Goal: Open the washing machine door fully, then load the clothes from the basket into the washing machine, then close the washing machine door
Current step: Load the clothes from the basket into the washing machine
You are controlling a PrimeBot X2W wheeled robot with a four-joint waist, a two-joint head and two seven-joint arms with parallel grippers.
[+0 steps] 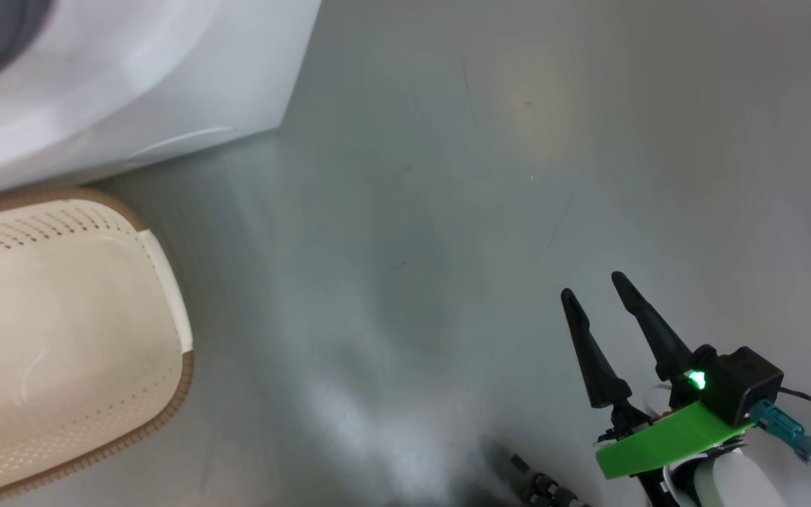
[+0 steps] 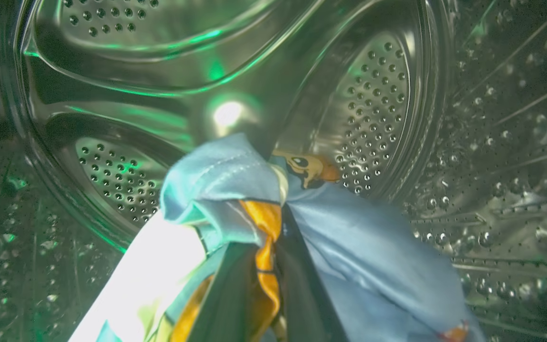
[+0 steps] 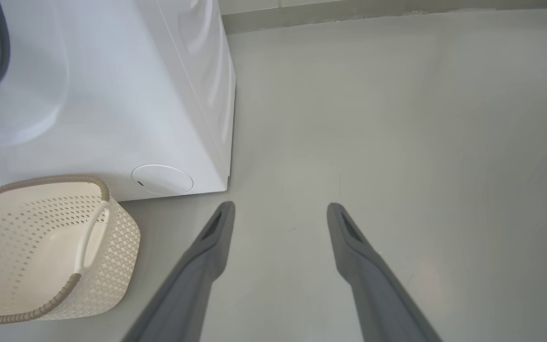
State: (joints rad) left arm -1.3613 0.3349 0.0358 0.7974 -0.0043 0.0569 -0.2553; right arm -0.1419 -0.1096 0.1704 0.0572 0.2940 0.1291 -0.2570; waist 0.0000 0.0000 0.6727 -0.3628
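Left gripper (image 2: 273,266) is clamped on the clothes (image 2: 359,256), inside the washing machine (image 2: 373,95) drum, with the rear wall dead ahead. Right gripper (image 1: 591,284) is spread wide and empty, well apart from the basket (image 1: 180,380).

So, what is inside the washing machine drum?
The clothes, pinched in the left gripper, are inside the steel drum. The fabric hides the drum wall beneath it.

Laundry corner of a plain room, white front-loading washing machine (image 3: 112,95) standing on a smooth grey floor (image 3: 397,118), cream perforated basket (image 3: 117,247) sitting just beside it, steel drum (image 2: 373,95) gleaming inside, pale wall base (image 3: 349,12) running behind.
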